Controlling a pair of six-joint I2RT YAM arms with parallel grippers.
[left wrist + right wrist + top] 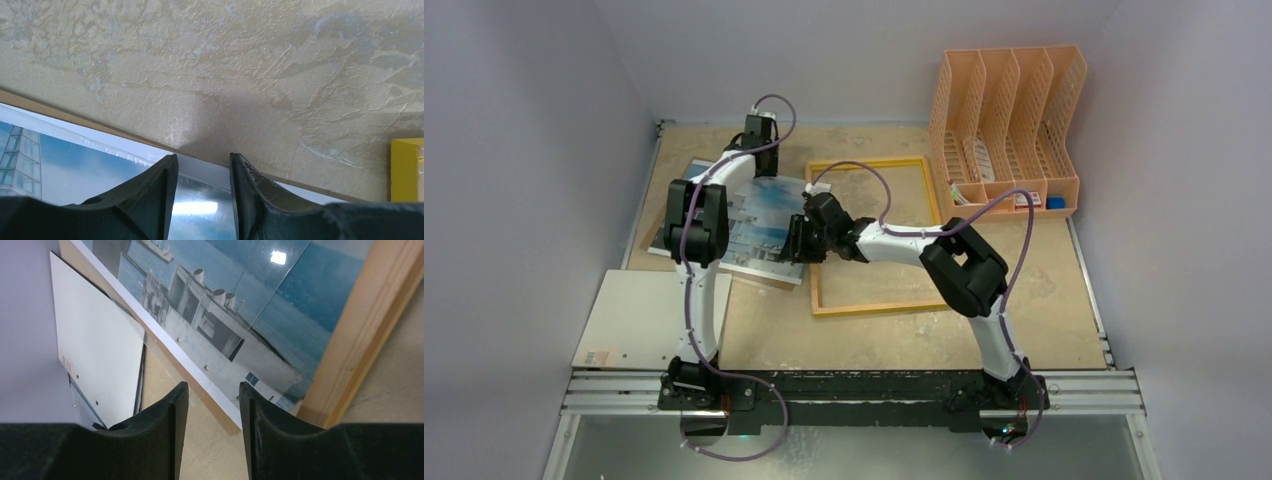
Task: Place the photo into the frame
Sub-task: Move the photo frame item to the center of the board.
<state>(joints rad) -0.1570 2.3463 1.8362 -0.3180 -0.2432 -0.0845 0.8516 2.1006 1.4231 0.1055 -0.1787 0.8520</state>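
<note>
At the near left of the bench [1044, 270] a blank grey-white panel [639, 320] lies flat, well out of the way, which suggests it is parked until the print is seated. The left gripper [759, 128] hangs over the far edge of the photo [759, 215]. From its wrist camera, the fingers [160, 190] stand partly apart with nothing between them, pointing down at the white border where it meets the brown backing board [75, 120] beneath. That position looks chosen to catch the thin edge rather than the glossy face. The photo lies picture side up on that board, left of the frame [879, 305] and not yet inside it. The right gripper [796, 240] has reached across to the photo's right side and is likewise half open and empty. The gap in its wrist view lines up with the print's near corner and border. With one arm at each end, the sheet could probably be lifted level instead of sagging or creasing. The frame lies flat and open just to the right, its left rail close beside the print, so the carry would be short. A peach file rack [1009, 120] stands at the far right, apart from the work.
</note>
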